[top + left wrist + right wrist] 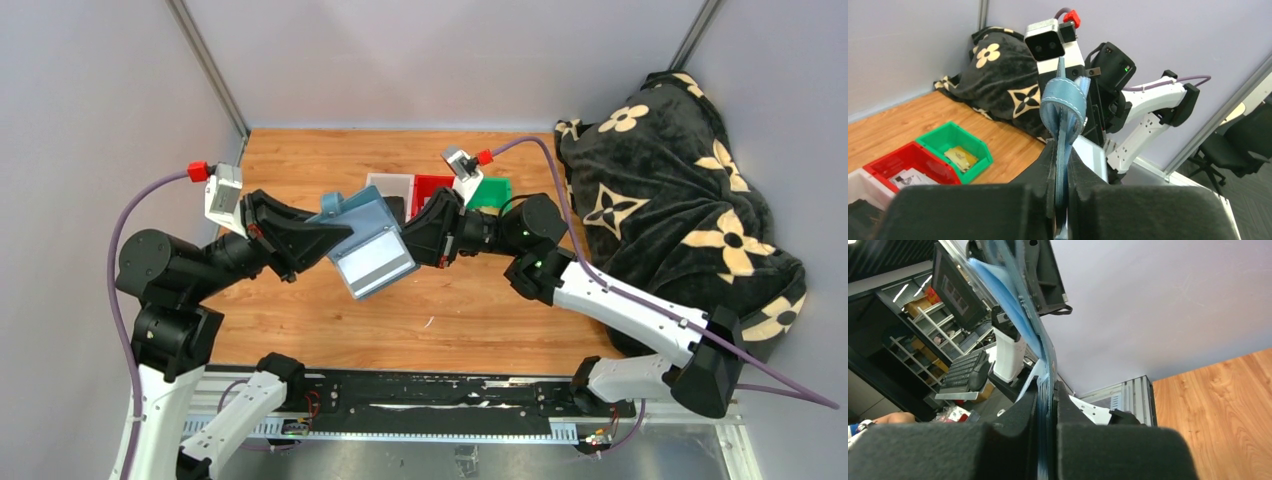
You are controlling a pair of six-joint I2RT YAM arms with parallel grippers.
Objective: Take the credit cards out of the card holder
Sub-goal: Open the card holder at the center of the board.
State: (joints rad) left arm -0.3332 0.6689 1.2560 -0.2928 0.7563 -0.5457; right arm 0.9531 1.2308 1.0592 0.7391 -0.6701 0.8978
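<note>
The slate-blue card holder [372,260] hangs open above the middle of the table, held between both arms. My left gripper [335,232] is shut on its left flap; in the left wrist view the blue leather [1064,100] stands edge-on between the pads of that gripper [1062,170]. My right gripper [408,243] comes in from the right and is shut on the opposite edge. In the right wrist view thin blue layers [1008,290] run up out of its jaws [1047,400]. The pale inner face points up. I cannot make out the credit cards as separate things.
White [390,185], red [432,185] and green [492,192] bins stand in a row behind the grippers; the green bin [955,147] has a yellowish item in it. A black flowered blanket [680,210] covers the right side. Grey walls enclose the wooden table [450,310].
</note>
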